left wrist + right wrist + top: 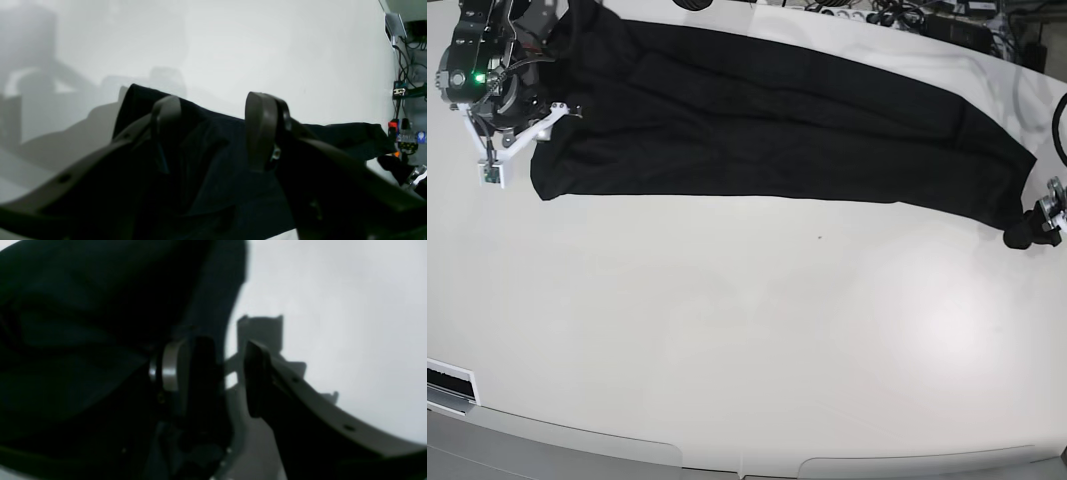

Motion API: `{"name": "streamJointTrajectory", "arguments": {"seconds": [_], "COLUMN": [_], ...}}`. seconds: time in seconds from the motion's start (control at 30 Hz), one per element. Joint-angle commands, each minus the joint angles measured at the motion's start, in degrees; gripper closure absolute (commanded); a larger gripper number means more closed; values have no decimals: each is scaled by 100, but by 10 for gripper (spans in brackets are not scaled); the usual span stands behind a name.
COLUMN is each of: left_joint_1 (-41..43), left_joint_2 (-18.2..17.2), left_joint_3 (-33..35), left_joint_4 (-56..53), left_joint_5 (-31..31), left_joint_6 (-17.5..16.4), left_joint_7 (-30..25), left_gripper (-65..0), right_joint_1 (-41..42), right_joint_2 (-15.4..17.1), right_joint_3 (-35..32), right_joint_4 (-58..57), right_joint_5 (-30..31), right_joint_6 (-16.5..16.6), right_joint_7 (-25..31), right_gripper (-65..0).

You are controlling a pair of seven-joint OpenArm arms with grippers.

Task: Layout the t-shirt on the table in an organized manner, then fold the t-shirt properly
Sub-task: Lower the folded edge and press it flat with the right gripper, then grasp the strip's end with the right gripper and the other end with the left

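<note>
The black t-shirt (767,120) lies stretched in a long band across the far part of the white table (747,350). My right gripper (522,135) is at the shirt's left end. In the right wrist view it (230,376) is open, with shirt fabric (83,323) draped by one finger and the table (333,306) showing through the gap. My left gripper (1039,222) is at the shirt's right end. In the left wrist view it (213,126) is part open, low over the fabric (213,173), with the table (267,50) beyond.
Cables and electronics (907,15) line the far right edge of the table, and some show in the left wrist view (405,130). A white slotted part (449,385) sits at the front left edge.
</note>
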Motion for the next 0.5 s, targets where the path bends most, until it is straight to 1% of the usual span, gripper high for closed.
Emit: {"name": "streamJointTrajectory", "arguments": {"seconds": [0.0,0.07,0.17,0.23,0.37,0.4,0.43,0.47], "left_joint_1": [-98,-96,-98,-98,-98,-96,-83,-76], "left_joint_2": [-175,-175,-177,-192,-238,-247,-256,-267], "left_joint_3": [-76,-216,-584,-857,-1322,-1392,-1438,-1462], "left_joint_4": [72,72,72,72,72,72,72,72], "left_joint_5": [-116,-111,-114,-116,-114,-111,-111,-114], "left_joint_6": [-49,-49,-49,-49,-49,-49,-49,-49], "left_joint_7": [-76,-33,-13,-11,105,118,136,140], "left_gripper": [-323,-323,-323,-323,-323,-323,-323,-323], "right_joint_1": [13,15,15,15,13,13,15,17], "right_joint_2": [68,66,63,63,63,63,63,63], "right_joint_3": [33,70,179,264,483,522,525,507], "right_joint_4": [120,129,243,457,1123,1259,1329,1333], "right_joint_5": [-192,-426,-304,-125,490,734,1051,1429], "right_joint_6": [-144,-442,-468,-352,284,573,960,1438], "right_joint_7": [76,70,70,90,286,387,494,579], "right_gripper": [-287,-287,-287,-287,-287,-286,-274,-242]}}
